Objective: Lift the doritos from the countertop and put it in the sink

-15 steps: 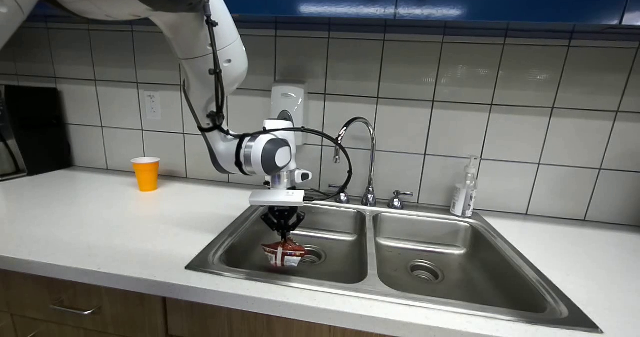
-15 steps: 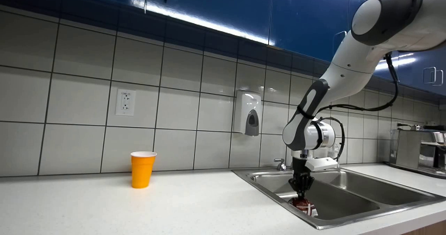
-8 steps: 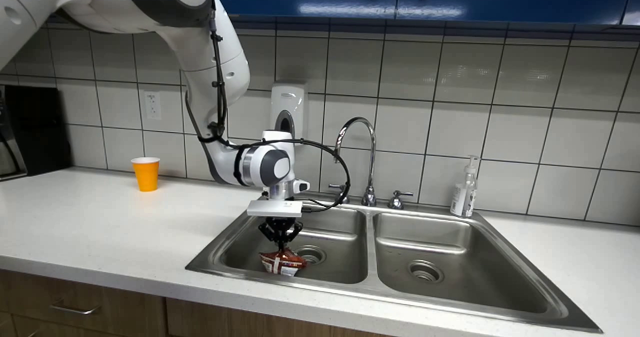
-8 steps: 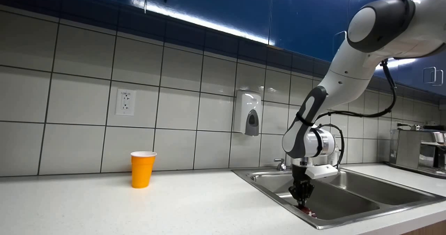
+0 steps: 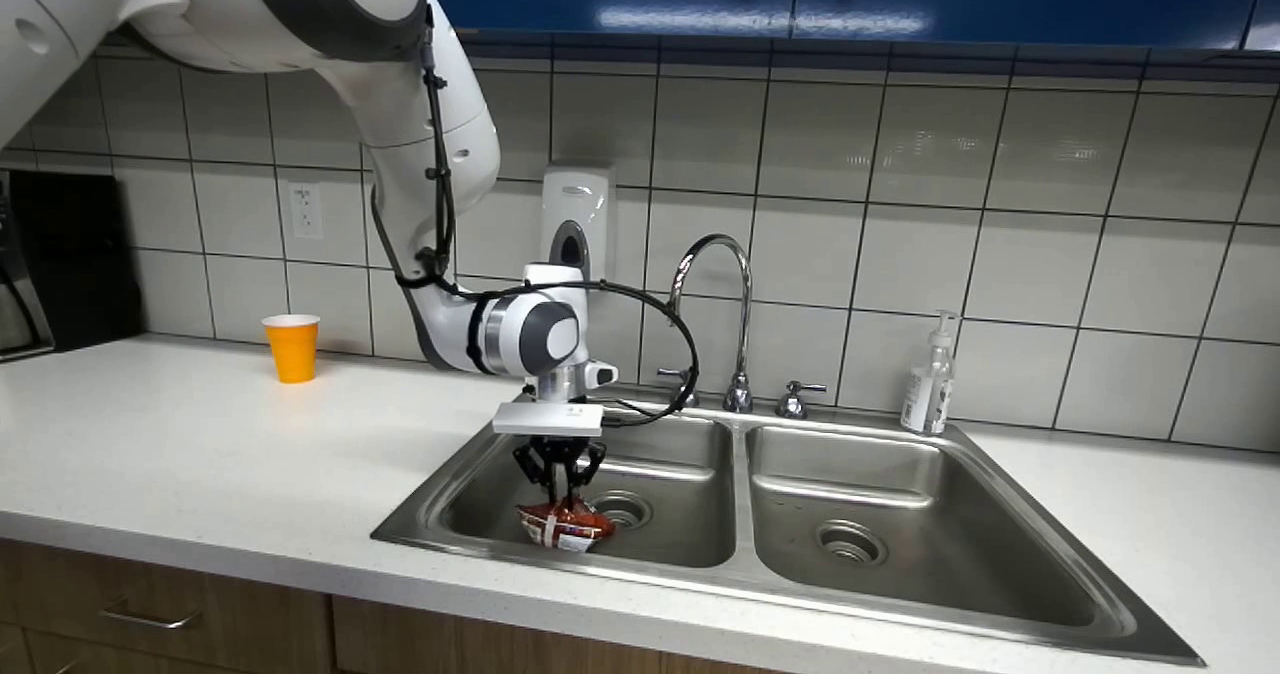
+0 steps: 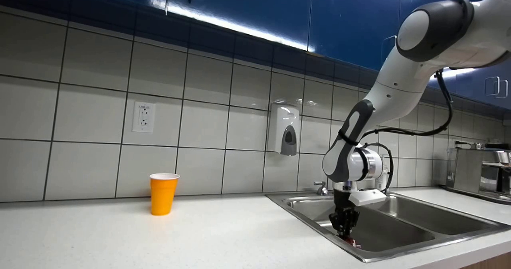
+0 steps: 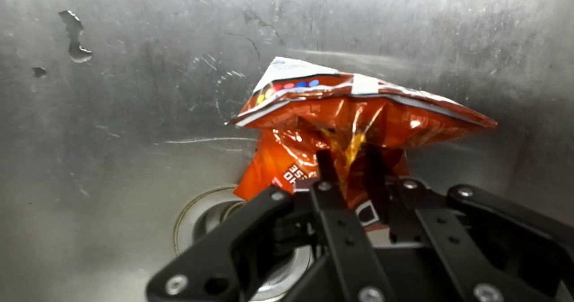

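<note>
The doritos bag, a red-orange crinkled packet with white patches point(image 5: 565, 528), rests in the left basin of the steel sink point(image 5: 741, 494) beside the drain. Only a small red part of the bag shows above the rim in an exterior view point(image 6: 352, 242). In the wrist view the bag point(image 7: 305, 114) lies on the basin floor under the fingers. My gripper point(image 5: 562, 500) is down in the basin at the bag's top. Its black fingers point(image 7: 348, 156) stand apart with a gap, and the crumpled bag shows between them. The gripper is partly open, close to or touching the bag.
An orange cup point(image 5: 291, 350) stands on the white countertop point(image 5: 180, 454), left of the sink. A faucet point(image 5: 743, 334) and handles stand behind the basins. A soap bottle point(image 5: 927, 389) stands at the back rim. The basin drain point(image 7: 197, 217) is beside the bag.
The arm has moved down, lowering the bag within the basin onto its floor. In the last half second the fingers have spread apart and the bag has sagged slightly.
</note>
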